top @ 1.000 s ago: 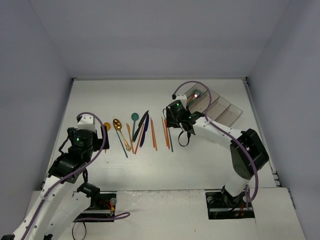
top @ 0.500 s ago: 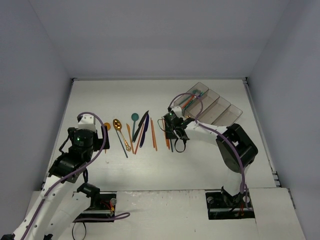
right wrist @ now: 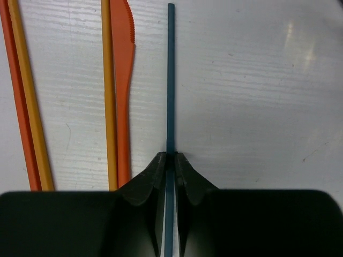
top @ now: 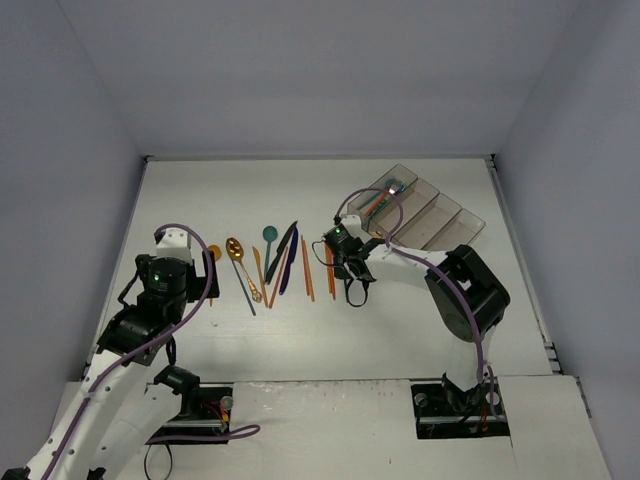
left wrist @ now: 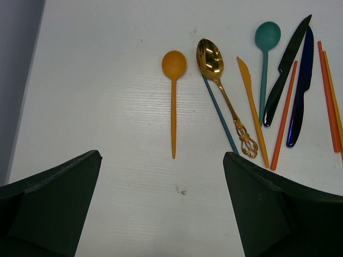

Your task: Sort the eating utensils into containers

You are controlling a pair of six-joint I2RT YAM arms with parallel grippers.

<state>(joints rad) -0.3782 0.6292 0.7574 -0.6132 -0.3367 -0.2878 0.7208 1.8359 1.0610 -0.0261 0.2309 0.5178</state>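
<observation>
My right gripper (right wrist: 170, 156) is shut on a thin teal stick (right wrist: 170, 80), which runs straight away from the fingertips low over the white table. An orange knife (right wrist: 124, 80) and a yellow stick (right wrist: 106, 80) lie just left of it. In the top view my right gripper (top: 343, 262) is at the right end of the utensil row. The containers (top: 437, 216) stand at the back right, and the leftmost holds orange and teal utensils (top: 380, 200). My left gripper (left wrist: 162, 155) hangs open over bare table, just short of an orange spoon (left wrist: 173, 64).
Beside the orange spoon lie a gold spoon (left wrist: 210, 56), a teal spoon (left wrist: 267, 36), a yellow knife (left wrist: 252, 101), two dark knives (left wrist: 292, 59) and orange sticks (left wrist: 329, 96). Two more orange and yellow sticks (right wrist: 24, 96) lie left of my right gripper.
My right gripper has come from near the containers down to the right end of the utensil row and shut on the teal stick. The left arm has not moved.
</observation>
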